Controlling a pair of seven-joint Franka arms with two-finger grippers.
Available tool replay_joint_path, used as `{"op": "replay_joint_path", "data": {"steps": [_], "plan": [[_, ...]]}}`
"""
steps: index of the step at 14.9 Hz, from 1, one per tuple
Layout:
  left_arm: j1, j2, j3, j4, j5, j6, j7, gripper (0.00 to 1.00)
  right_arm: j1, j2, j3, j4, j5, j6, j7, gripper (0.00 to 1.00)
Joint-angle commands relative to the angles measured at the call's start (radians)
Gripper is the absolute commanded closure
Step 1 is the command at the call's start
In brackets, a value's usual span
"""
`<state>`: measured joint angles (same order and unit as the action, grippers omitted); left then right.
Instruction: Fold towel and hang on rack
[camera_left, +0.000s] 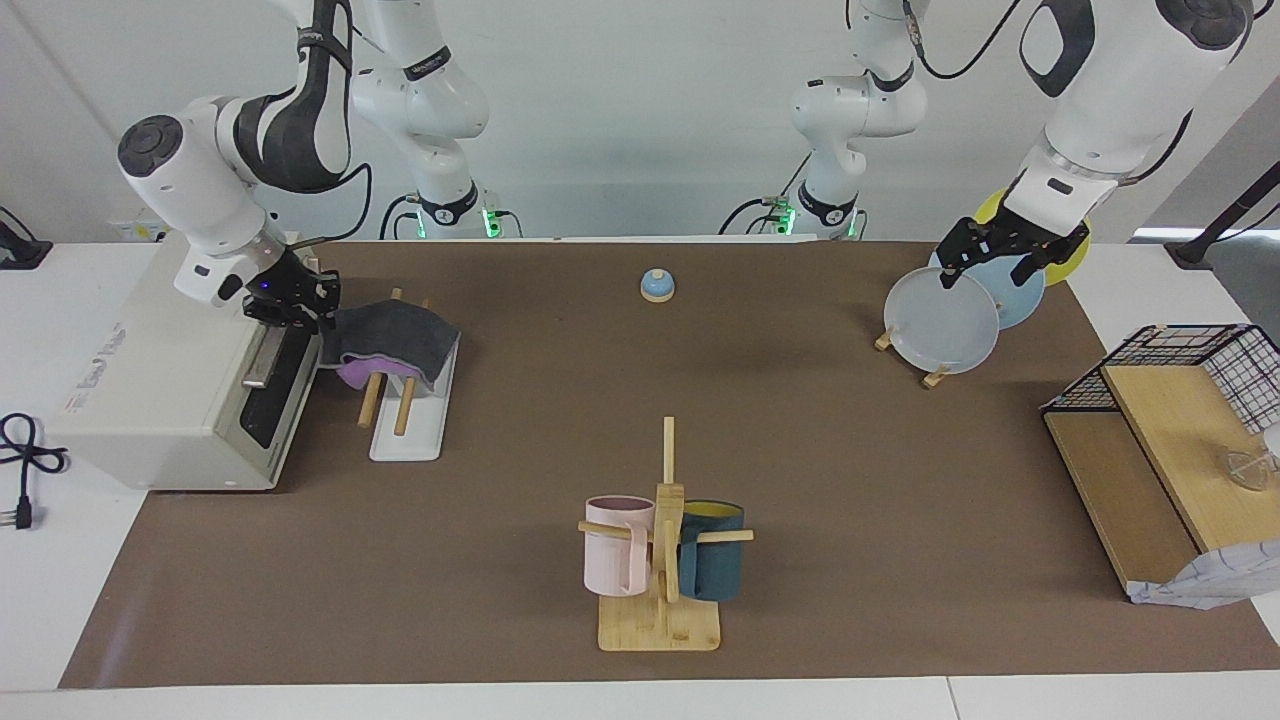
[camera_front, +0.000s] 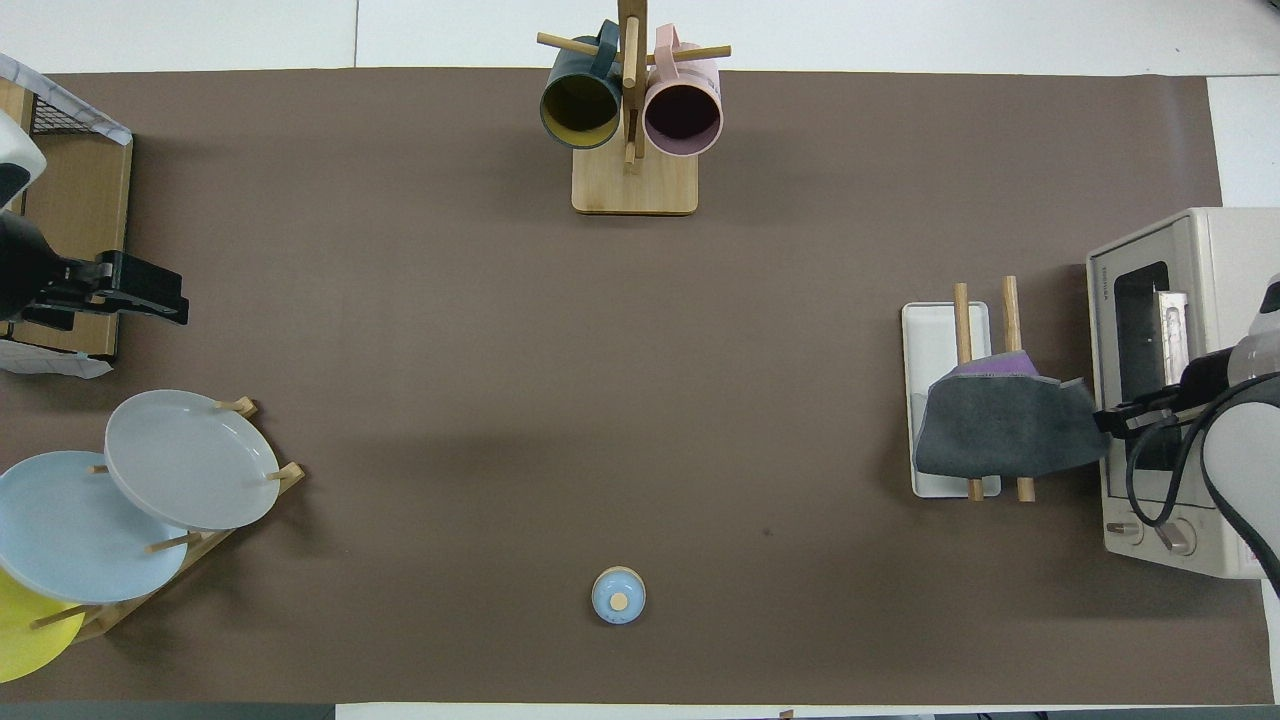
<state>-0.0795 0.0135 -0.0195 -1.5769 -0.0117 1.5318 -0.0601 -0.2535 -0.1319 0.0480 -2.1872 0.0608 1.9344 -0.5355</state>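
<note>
- Facing view is showing the towel (camera_left: 390, 340) draping over both dowels of the rack (camera_left: 408, 425), folded, dark grey outside with a purple edge peeking out underneath.
- Right hand (camera_left: 318, 303) is letting go of the towel's edge beside the oven (camera_left: 150, 400), at the right arm's end of the desk (camera_left: 800, 450).
- Left hand (camera_left: 990, 262) is hanging over the plates (camera_left: 940, 320), its fingers spread apart, holding nothing.

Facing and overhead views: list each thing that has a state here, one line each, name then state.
towel: folded, draped over both dowels of the rack, grey face up.
rack: upright beside the toaster oven.
right gripper: at the towel's edge by the oven.
left gripper: waits above the plates.
mugs: hung on the mug tree.
</note>
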Motion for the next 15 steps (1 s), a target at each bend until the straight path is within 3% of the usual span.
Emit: {"op": "replay_joint_path", "data": {"steps": [1,5,10,15], "plan": [[-0.003,-0.006,0.003,-0.008,0.021,0.014,0.003,0.00,-0.020,-0.002,-0.008,0.012,-0.016,0.008,-0.023,0.00],[-0.003,-0.009,0.004,-0.012,0.021,0.014,0.009,0.00,0.011,0.021,0.010,0.154,-0.016,-0.092,0.008,0.00],[-0.002,-0.014,0.004,-0.014,0.021,0.014,0.003,0.00,0.118,0.107,0.010,0.453,-0.025,-0.311,0.265,0.00],[0.001,-0.026,0.007,-0.012,0.021,0.011,0.003,0.00,0.188,0.106,0.012,0.546,-0.045,-0.412,0.442,0.00]]}}
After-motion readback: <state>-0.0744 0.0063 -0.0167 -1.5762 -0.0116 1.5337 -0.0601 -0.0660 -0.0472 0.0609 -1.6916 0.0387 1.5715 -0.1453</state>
